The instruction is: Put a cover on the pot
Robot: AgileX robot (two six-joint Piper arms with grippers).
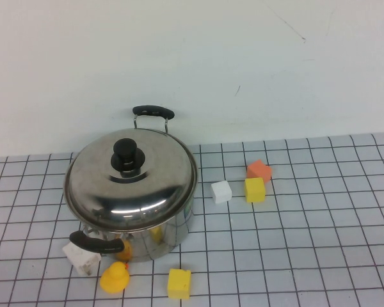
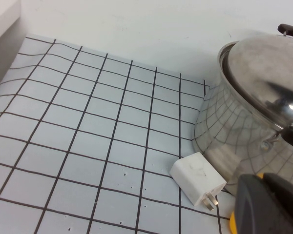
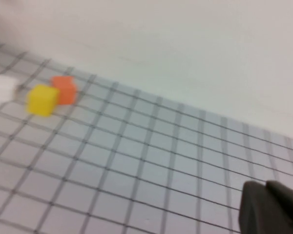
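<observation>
The pot [image 1: 169, 230] is a large shiny steel one with two black loop handles and stands left of centre on the grid mat. A domed steel lid [image 1: 131, 188] with a black knob [image 1: 129, 153] lies on top of it. The pot [image 2: 229, 131] and lid [image 2: 268, 73] also show in the left wrist view, where a bit of the rim shows beside the lid's edge. My left gripper [image 2: 261, 179] is shut and empty, held back from the pot. My right gripper [image 3: 265, 187] is shut and empty over bare mat, far from the pot. Neither gripper shows in the high view.
A white charger plug [image 1: 82, 257] lies by the pot's near handle, also in the left wrist view [image 2: 198, 178]. A yellow duck [image 1: 115, 278] and a yellow block [image 1: 179, 283] sit in front. A white cube [image 1: 221, 191], yellow cube [image 1: 255, 189] and orange block [image 1: 259, 169] lie to the right.
</observation>
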